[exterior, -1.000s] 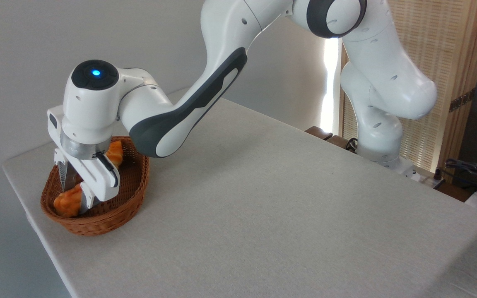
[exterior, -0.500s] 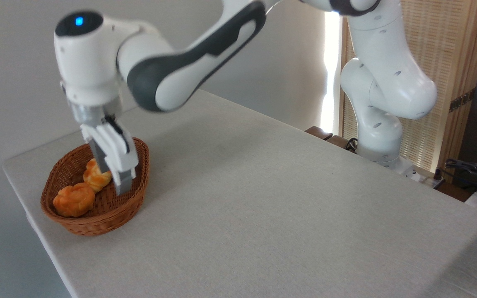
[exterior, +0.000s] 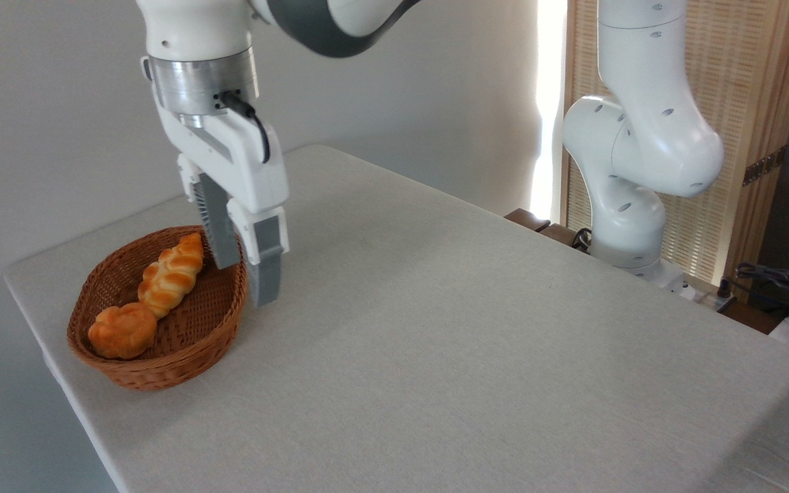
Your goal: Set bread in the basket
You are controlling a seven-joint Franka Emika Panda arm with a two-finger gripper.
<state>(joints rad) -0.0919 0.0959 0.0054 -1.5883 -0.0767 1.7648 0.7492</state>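
1 basket [exterior: 161,370] sits on the bench [exterior: 477,356], holding 2 breads: 1 bun [exterior: 122,331] at its near end, touching 1 braided loaf [exterior: 170,273] behind it. The hand [exterior: 247,281] hangs above the basket's right rim, its 2 fingers spread, empty.

The bread [exterior: 122,331] lies in the basket [exterior: 182,356] at the table's [exterior: 435,342] left end, a braided loaf [exterior: 170,274] just behind it; my gripper [exterior: 247,281] hangs over the basket's right rim.
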